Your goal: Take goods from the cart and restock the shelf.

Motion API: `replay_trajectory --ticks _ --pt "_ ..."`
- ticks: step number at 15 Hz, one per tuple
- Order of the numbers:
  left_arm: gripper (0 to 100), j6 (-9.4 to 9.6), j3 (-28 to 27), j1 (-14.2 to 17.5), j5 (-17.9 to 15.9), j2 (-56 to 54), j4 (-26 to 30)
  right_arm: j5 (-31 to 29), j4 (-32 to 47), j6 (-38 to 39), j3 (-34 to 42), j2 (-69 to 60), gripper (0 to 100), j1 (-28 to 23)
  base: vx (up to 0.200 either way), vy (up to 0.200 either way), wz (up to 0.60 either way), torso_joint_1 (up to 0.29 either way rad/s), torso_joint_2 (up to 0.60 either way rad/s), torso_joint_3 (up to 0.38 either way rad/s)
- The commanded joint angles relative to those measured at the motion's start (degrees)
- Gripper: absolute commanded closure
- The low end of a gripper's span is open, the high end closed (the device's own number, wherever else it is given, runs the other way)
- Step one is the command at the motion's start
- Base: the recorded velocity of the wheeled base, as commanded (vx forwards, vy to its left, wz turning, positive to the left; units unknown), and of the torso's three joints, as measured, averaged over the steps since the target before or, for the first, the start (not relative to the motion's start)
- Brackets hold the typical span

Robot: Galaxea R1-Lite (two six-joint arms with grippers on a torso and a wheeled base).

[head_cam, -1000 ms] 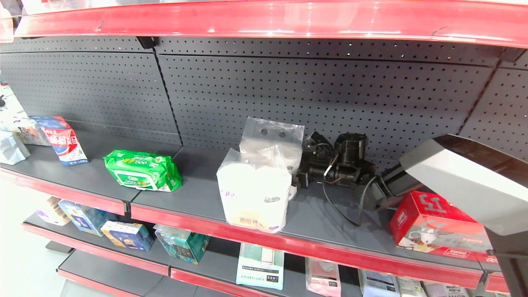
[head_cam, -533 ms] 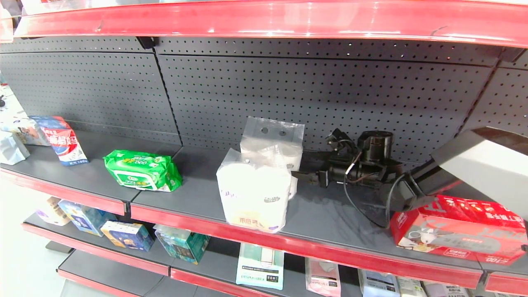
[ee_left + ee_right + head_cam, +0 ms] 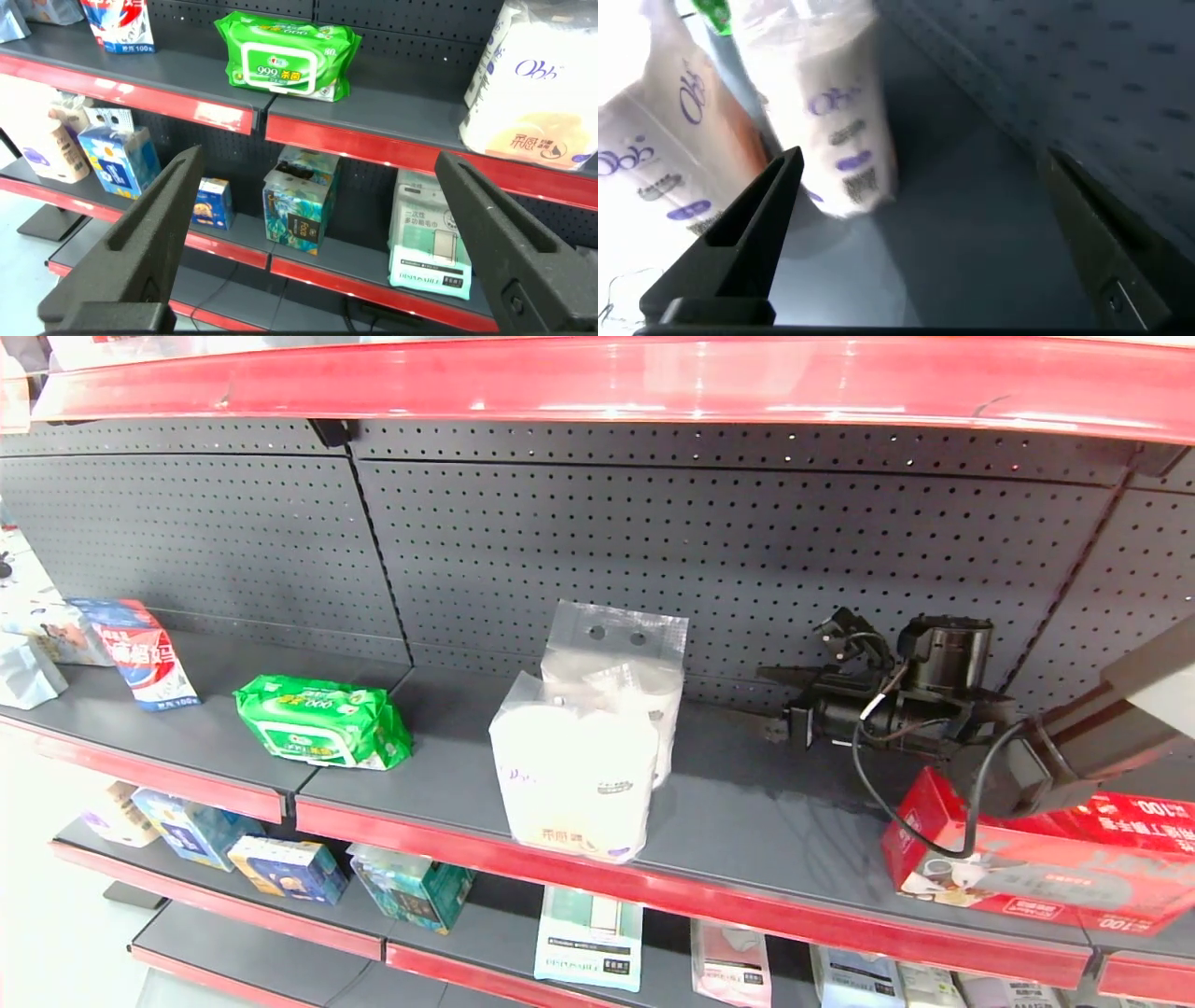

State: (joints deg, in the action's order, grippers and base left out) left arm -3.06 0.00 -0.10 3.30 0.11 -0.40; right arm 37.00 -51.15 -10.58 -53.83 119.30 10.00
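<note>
Red box, green wipes — tissue pack between

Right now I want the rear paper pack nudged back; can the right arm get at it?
Probably yes: the right gripper, open, faces the rear paper pack over bare shelf.

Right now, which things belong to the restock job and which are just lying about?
Job: front tissue pack; rear tissue pack; shelf board; right pincer, open.
Lying about: green wipes pack; red box; blue-and-red pouch.
</note>
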Motion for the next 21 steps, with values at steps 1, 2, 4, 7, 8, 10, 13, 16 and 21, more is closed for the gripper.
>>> replay_trajectory --ticks 1,2,4,7,8,10,13,16,21 --pt "0 -0.02 0.0 0.0 0.0 0.0 0.0 -0.1 0.0 0.0 1.3 -2.7 0 -0.5 0.0 0.0 0.0 0.0 0.0 0.0" --pt "0 -0.02 0.0 0.0 0.0 0.0 0.0 -0.3 0.0 0.0 3.1 -4.3 0 -0.9 0.0 0.0 0.0 0.0 0.0 0.0" --pt "0 -0.02 0.0 0.0 0.0 0.0 0.0 -2.2 0.0 0.1 7.5 -8.9 0 -2.3 0.0 0.0 0.0 0.0 0.0 0.0" --pt "0 -0.02 0.0 0.0 0.0 0.0 0.0 -4.6 0.0 0.3 17.2 -18.3 0 -5.3 0.0 0.0 0.0 0.0 0.0 0.0" --pt "0 -0.02 0.0 0.0 0.0 0.0 0.0 -4.7 0.0 0.2 19.7 -21.6 0 -6.4 0.0 0.0 0.0 0.0 0.0 0.0" --pt "0 -0.02 0.0 0.0 0.0 0.0 0.0 -6.5 0.0 0.3 23.7 -27.4 0 -8.1 0.0 0.0 0.0 0.0 0.0 0.0" --pt "0 -0.02 0.0 0.0 0.0 0.0 0.0 -7.7 0.0 1.4 33.4 -39.0 0 -11.1 0.0 0.0 0.0 0.0 0.0 0.0" --pt "0 -0.02 0.0 0.0 0.0 0.0 0.0 -15.8 4.5 4.3 42.6 -54.9 0 -12.0 0.0 0.0 0.0 0.0 0.0 0.0" --pt "0 -0.02 0.0 0.0 0.0 0.0 0.0 -36.3 43.2 3.7 44.9 -92.5 0 -15.7 0.0 0.0 0.0 0.0 0.0 0.0"
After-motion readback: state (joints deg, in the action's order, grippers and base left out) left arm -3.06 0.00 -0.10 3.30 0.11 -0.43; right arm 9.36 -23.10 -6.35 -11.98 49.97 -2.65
